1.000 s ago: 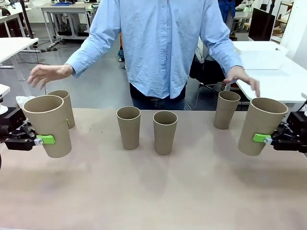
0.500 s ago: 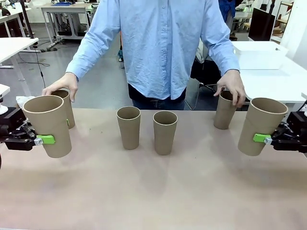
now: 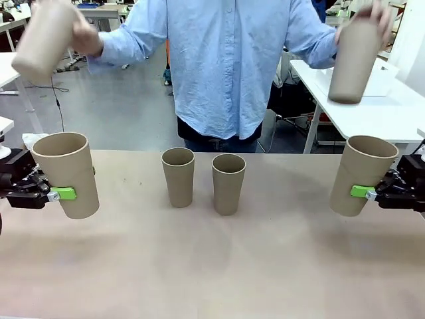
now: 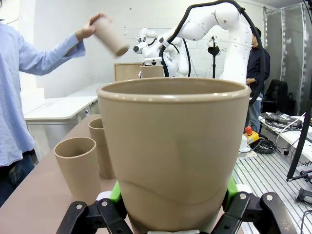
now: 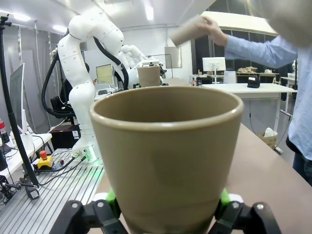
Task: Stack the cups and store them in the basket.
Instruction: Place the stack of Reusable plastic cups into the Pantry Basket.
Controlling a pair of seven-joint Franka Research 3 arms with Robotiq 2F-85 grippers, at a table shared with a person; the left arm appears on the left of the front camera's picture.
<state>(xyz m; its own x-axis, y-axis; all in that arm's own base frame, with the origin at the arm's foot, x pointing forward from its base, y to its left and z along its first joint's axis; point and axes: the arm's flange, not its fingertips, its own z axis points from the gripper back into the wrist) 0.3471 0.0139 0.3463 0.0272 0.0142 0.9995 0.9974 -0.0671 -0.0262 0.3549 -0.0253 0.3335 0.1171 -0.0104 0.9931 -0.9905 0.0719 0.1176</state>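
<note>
My left gripper (image 3: pixel 66 191) is shut on a brown paper cup (image 3: pixel 66 174) held upright just above the table's left side; in the left wrist view that cup (image 4: pixel 173 156) stands between the green pads (image 4: pixel 115 192). My right gripper (image 3: pixel 362 189) is shut on another cup (image 3: pixel 362 174) at the right side, and this cup (image 5: pixel 165 156) looms large in the right wrist view. Two cups (image 3: pixel 178 176) (image 3: pixel 228 183) stand upright side by side mid-table. The person holds one cup (image 3: pixel 43 40) high at the left and another (image 3: pixel 355 60) high at the right. The white basket (image 3: pixel 385 74) sits on a side table far right.
The person stands at the table's far edge, both arms raised outward. White tables and desks stand behind. The near half of the tabletop (image 3: pixel 212 266) is bare between my two grippers.
The person took hold of the two cups at the far left and far right of the table and lifted them high. Both arms and their held cups stayed still.
</note>
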